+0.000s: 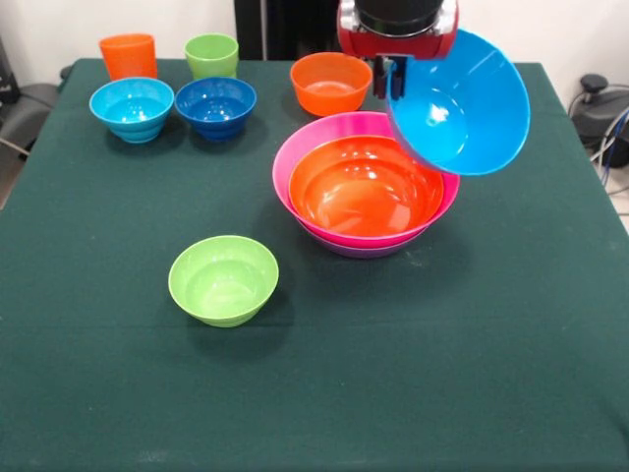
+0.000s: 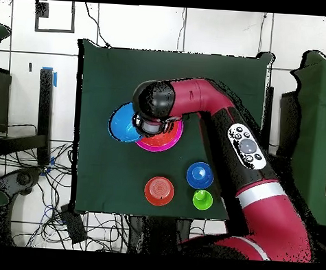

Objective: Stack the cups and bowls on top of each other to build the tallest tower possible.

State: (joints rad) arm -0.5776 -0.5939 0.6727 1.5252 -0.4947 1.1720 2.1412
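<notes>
The gripper is clamped on the rim of the big blue bowl, holding it tilted just above the tower. That tower so far nests the orange bowl in pink over purple. Left to stack, I judge: blue, four small bowls and two cups, all beyond or beside it. No readable writing anywhere

My end effector is black below a red housing. The big bowl is bright blue. The tower shows orange, pink and purple rims. The tabletop is dark green. A small bowl is lime-green.
</notes>
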